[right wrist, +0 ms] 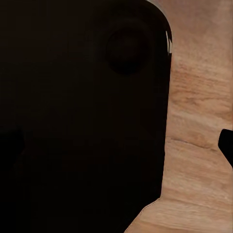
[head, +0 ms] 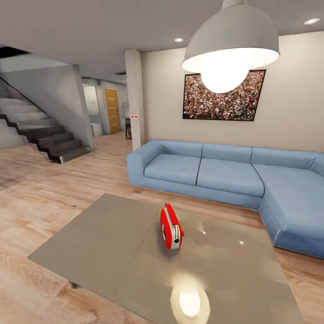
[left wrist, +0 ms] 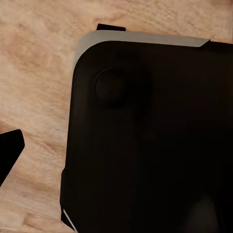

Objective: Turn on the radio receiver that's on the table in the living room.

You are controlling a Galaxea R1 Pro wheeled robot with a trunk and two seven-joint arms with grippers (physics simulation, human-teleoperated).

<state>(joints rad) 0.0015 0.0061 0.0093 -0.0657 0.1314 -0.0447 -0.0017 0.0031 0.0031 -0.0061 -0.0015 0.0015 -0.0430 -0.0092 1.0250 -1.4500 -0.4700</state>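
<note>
Light wood planks cover the floor of the living room, and the grey tabletop fills the lower middle of the head view, glossy, split by a seam running from its far edge toward the bottom of the frame. On it, near the centre and just right of the seam, stands the radio, upright, red with white trim, turned so that its narrow side faces the camera. A bright lamp reflection lies on the tabletop at the bottom of the frame, well apart from the radio. Behind the tabletop a blue sofa runs across the middle and bends forward at the right edge. Above it a framed crowd picture hangs on the wall, partly covered by the white pendant lamp at the upper right. Stairs climb at the upper left, and a wooden door shows beyond them. Both wrist views look down at the plank floor past a dark rounded body; whether either gripper is open or closed cannot be told.
</note>
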